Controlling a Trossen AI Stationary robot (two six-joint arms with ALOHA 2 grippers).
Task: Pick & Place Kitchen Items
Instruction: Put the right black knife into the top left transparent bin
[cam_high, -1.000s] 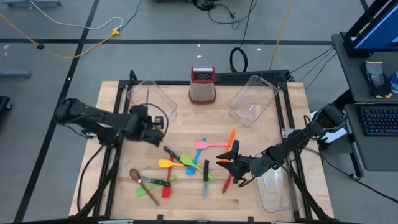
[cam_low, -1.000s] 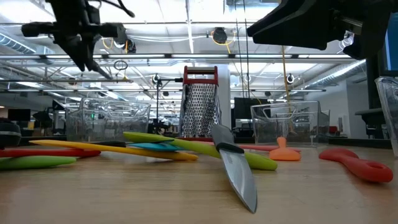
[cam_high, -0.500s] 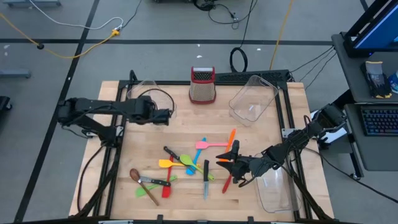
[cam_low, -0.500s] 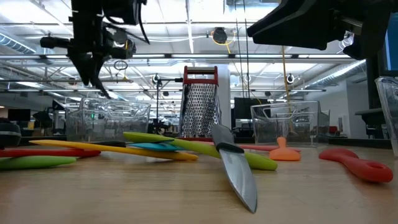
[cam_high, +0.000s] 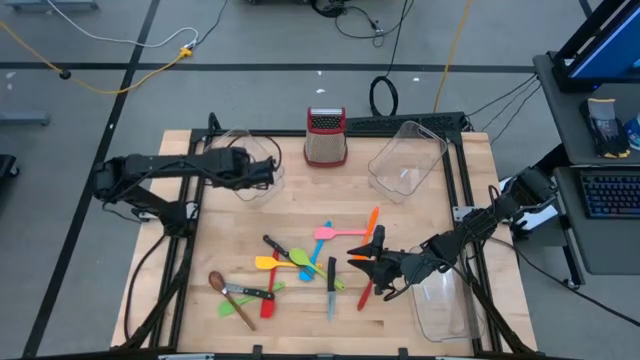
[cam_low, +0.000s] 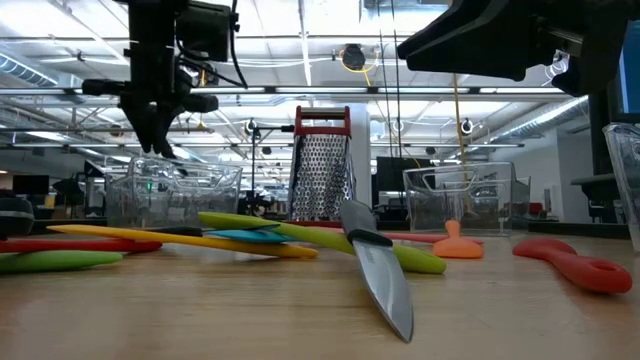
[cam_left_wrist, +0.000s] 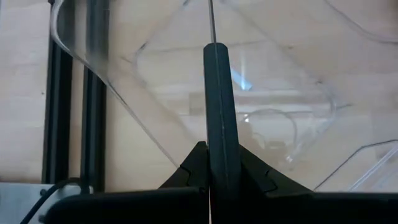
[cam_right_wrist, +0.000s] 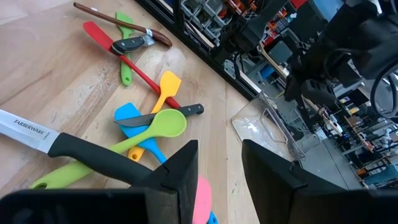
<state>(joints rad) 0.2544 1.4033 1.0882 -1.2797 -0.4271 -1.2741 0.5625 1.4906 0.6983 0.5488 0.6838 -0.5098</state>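
My left gripper (cam_high: 268, 172) hangs over the clear bin (cam_high: 238, 150) at the table's far left, shut on a black-handled knife (cam_left_wrist: 216, 93). The knife's thin blade (cam_left_wrist: 211, 15) points down toward the bin's floor. Several utensils lie flat mid-table: a green spoon (cam_high: 300, 257), a yellow spatula (cam_high: 268, 263), a blue spatula (cam_high: 321, 245), an orange spatula (cam_high: 372, 222), a red spatula (cam_high: 365, 293) and another knife (cam_high: 331, 288). My right gripper (cam_right_wrist: 221, 174) stands open above the pile's right side, with nothing between its fingers. My left gripper pinches the knife's black handle (cam_left_wrist: 216, 158) between its two fingers, at the handle's butt end. The fingers come steeply from above and lie along the knife. The knife hangs below them, blade end lowest, inside the bin.
A metal box grater with a red top (cam_high: 326, 135) stands at the far middle. A second clear bin (cam_high: 407, 160) lies tilted at the far right and a third (cam_high: 445, 305) at the near right. A brown spoon (cam_high: 217, 281) and green and red utensils lie near left.
My left gripper has carried the knife toward the table's far edge and a little to the right, from over the bare wood to over the far-left bin. It has turned about as it went. Its hold on the knife is kept.
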